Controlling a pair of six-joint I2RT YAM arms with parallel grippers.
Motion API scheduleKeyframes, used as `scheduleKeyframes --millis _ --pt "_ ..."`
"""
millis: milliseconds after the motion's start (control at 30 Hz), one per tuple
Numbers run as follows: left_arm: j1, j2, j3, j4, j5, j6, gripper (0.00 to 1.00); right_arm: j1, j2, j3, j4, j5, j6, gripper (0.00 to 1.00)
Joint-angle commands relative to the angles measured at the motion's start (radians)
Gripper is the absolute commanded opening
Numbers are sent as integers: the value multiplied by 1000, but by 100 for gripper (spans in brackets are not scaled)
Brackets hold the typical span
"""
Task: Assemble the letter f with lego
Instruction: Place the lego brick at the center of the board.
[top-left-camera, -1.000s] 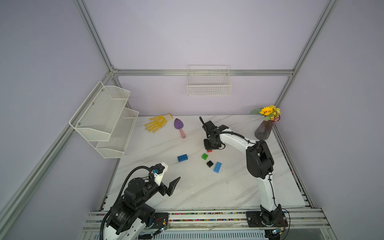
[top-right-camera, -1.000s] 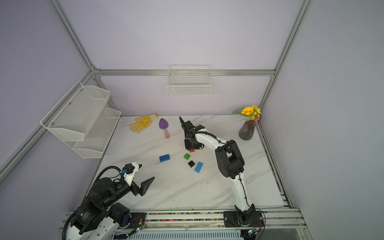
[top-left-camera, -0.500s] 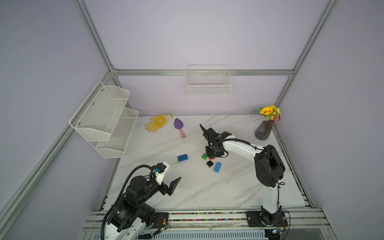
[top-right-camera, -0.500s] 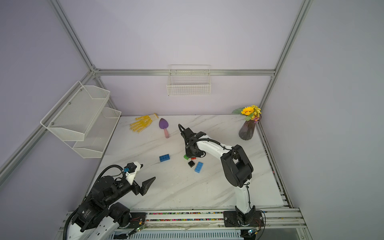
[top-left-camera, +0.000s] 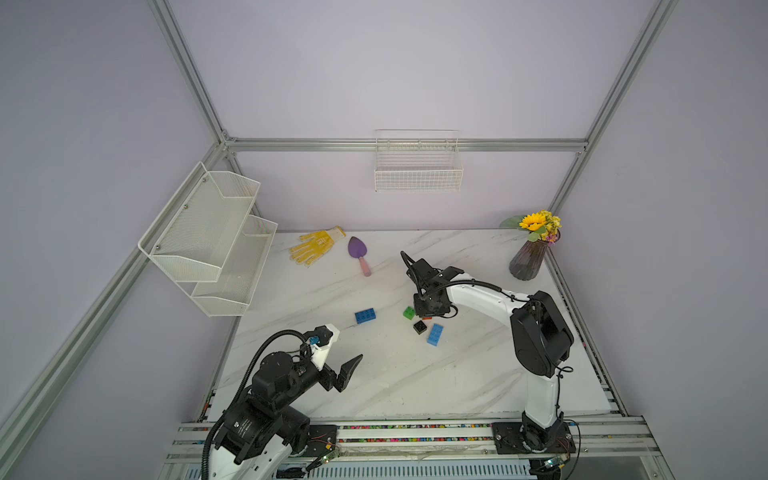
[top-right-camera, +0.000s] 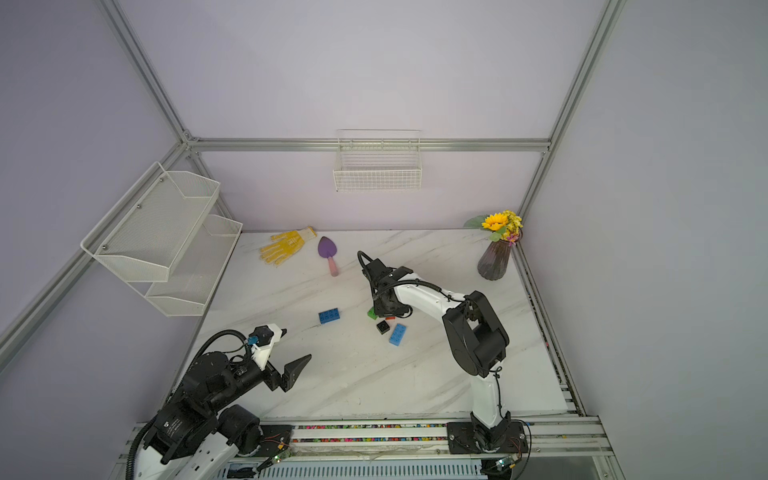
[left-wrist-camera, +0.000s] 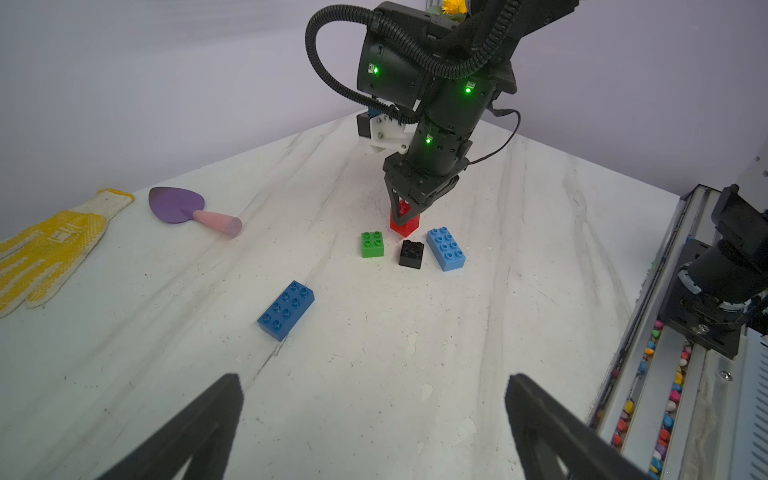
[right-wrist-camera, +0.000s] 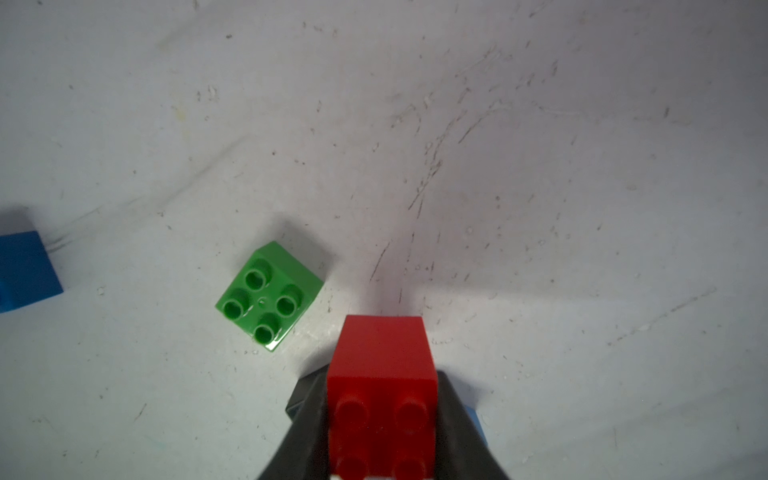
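Top views. Right gripper (top-left-camera: 429, 313) stood low over the loose cluster: green brick (top-left-camera: 409, 312), black brick (top-left-camera: 420, 327), near blue brick (top-left-camera: 434, 334); far blue brick (top-left-camera: 365, 316) lay apart.
Left wrist. Left gripper (left-wrist-camera: 372, 376) gaped wide, empty. No bricks joined yet.
Right wrist. Jaws part-closed, pinching red brick (right-wrist-camera: 382, 374) by its sides, studs up.
Handling, judged: keep it level and square its edges to the green brick before pressing.

Red brick (left-wrist-camera: 405, 225), green brick (left-wrist-camera: 372, 244), black brick (left-wrist-camera: 411, 253), blue bricks (left-wrist-camera: 446, 249) (left-wrist-camera: 286, 309); table (left-wrist-camera: 374, 374) white, grey-veined.
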Motion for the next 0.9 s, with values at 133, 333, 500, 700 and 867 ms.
scheduleKeyframes --millis 133,333,500,700,867 --pt "-4 -6 -3 27 27 31 100 24 -83 -28 6 48 50 0" --pt "-3 -17 -4 24 27 32 100 21 -37 -1 14 40 42 0" --pt "-3 -24 -3 22 24 33 100 14 -15 10 23 42 25 0" --pt "-5 -26 -2 22 28 35 100 -9 -1 3 38 42 8 0" --pt "-4 -25 -2 21 29 34 100 -24 8 -3 51 41 1 0"
